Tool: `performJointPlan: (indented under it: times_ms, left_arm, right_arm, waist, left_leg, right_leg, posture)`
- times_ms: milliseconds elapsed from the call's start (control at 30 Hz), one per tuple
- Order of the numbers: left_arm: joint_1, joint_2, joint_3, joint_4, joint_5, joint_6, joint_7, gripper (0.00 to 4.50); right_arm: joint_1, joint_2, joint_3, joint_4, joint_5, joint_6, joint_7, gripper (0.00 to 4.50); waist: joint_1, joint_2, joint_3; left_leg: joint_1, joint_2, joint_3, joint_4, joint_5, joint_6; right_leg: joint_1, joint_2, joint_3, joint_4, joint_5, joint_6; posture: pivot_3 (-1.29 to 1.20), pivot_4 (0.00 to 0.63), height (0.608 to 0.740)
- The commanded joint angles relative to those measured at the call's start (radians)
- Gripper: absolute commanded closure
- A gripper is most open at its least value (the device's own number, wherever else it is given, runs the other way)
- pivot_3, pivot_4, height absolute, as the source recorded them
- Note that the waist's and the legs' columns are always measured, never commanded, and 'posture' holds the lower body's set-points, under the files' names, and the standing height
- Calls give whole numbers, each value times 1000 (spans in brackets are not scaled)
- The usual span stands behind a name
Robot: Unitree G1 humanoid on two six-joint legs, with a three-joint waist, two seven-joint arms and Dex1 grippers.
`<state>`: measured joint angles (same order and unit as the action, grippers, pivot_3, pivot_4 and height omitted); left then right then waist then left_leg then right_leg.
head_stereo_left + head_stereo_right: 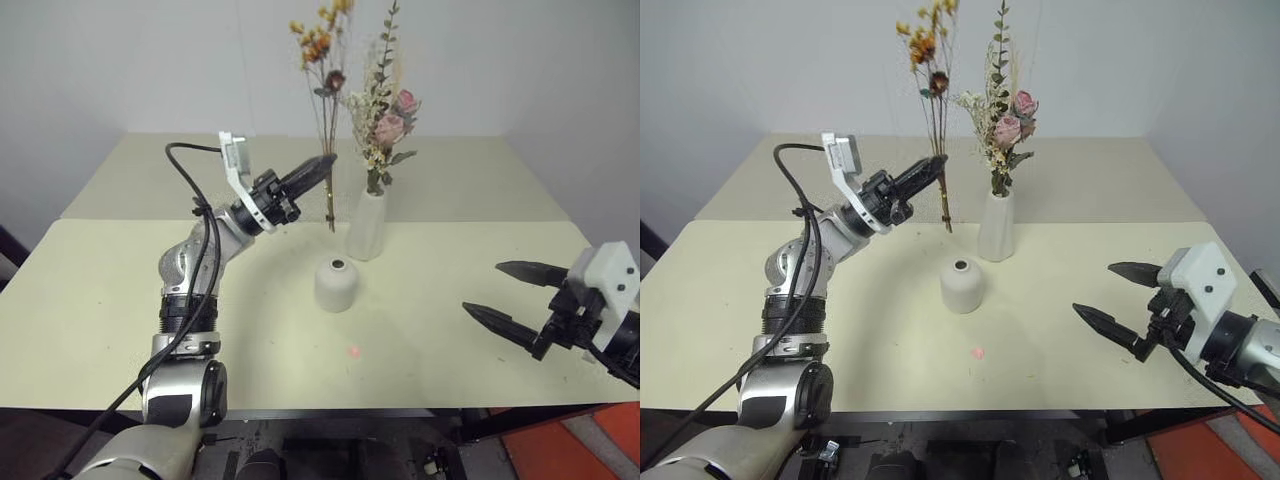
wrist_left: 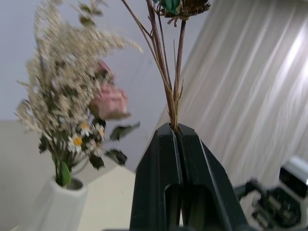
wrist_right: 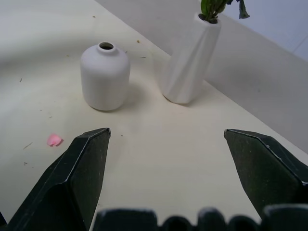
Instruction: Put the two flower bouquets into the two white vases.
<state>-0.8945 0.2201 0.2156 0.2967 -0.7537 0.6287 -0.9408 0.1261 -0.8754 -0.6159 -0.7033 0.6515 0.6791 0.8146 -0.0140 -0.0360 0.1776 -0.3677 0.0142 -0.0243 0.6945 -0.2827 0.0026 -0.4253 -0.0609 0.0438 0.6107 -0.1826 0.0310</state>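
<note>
Nearest the camera, at the lower right of the head view, the right gripper (image 1: 508,290) hangs above the table (image 1: 100,300) with its two black fingers spread wide and nothing between them. It holds off to the side, probably to leave the middle free for the other arm. Its wrist view looks between those fingers at both vases and at a pink petal (image 3: 54,140) lying on the tabletop.

At the centre stands the squat vase (image 1: 336,284), upright and empty, its small mouth open to the top. I judge it the target for the bunch now in the air.

Just behind it, toward upper right, the tall vase (image 1: 367,226) already carries the cream and pink bouquet (image 1: 384,125), so that half of the task looks done.

Left of the tall vase, the left gripper (image 1: 325,163) is clamped shut on the thin stems of the orange bunch (image 1: 322,40). It holds them roughly upright, stem ends hanging free behind and above the squat vase, a fair way to line them up over that narrow mouth.

Topmost blooms of the orange bunch are cut off by the frame's upper edge. How far the stem ends stand from the squat vase's mouth is hard to tell. Stems inside the tall vase are hidden by its wall.
</note>
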Motion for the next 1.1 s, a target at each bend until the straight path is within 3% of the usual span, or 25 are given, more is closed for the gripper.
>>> performJointPlan:
  times_ms: [33, 733, 1100]
  left_arm:
    - [0, 20, -17, 23, 24, -33, -36, 4481]
    - [1, -49, -78, 149, 149, -168, -50, 4481]
    - [20, -55, -95, 120, 166, -176, -66, 4481]
  right_arm:
    - [9, 4, -40, -30, -7, -26, -26, 0]
    - [-6, 1, -6, -20, -48, -67, -62, 0]
    - [-4, 4, -2, -14, -57, -77, -63, 0]
  waist:
    - [0, 0, 0]
    - [2, 0, 0]
    - [2, 0, 0]
  left_leg:
    - [0, 0, 0, 0, 0, 0]
    - [0, 0, 0, 0, 0, 0]
    - [0, 0, 0, 0, 0, 0]
  right_leg:
    - [0, 0, 0, 0, 0, 0]
    - [0, 0, 0, 0, 0, -1]
    - [0, 0, 0, 0, 0, 0]
  posture:
    - [0, 150, 740]
    - [0, 150, 740]
    - [0, 150, 740]
